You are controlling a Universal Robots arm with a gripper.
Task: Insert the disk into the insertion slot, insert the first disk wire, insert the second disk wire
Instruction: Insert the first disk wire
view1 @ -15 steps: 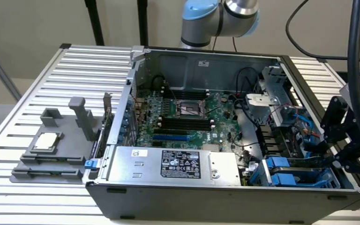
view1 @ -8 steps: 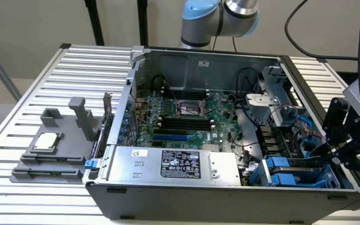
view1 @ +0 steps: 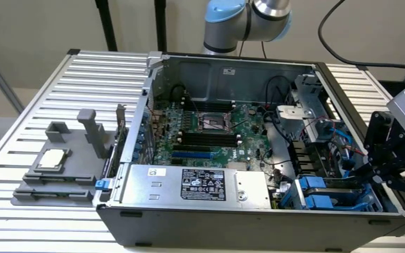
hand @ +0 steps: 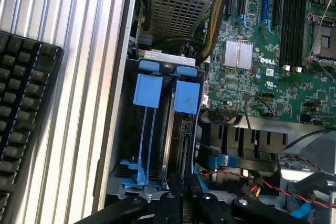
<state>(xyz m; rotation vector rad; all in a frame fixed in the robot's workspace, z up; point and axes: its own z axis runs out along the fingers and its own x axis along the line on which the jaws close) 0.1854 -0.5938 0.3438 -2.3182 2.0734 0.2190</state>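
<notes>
my gripper [hand: 185,183] hangs at the near end of the blue-railed slot [hand: 142,135], in the corner of the open computer case [view1: 259,221] on the exterior view's right. the disk [hand: 181,135] stands on its edge inside the slot, between the two blue rails, running straight away from me toward the two blue latch tabs [hand: 167,94] at the far end. my fingers [hand: 176,186] sit one on each side of the disk's near end. they are close together and look clamped on it, though the contact itself is dark and hard to make out.

in the exterior view the gripper [view1: 373,171] is low over the end of the slot [view1: 315,197], and the disk [view1: 337,183] shows as a grey strip between the blue parts. the silver power supply [view1: 195,184] lies just beside the slot on the exterior view's left, with the green motherboard [view1: 210,132] behind it. a red wire [hand: 273,187] and some blue cables [view1: 343,142] lie loose in the case beside the slot, apart from the disk. a black keyboard [hand: 21,119] rests on the slatted table [hand: 79,77] outside the case. a grey fixture [view1: 61,174] with a chip [view1: 51,158] on it sits on the table at the exterior view's left, well apart from me.
</notes>
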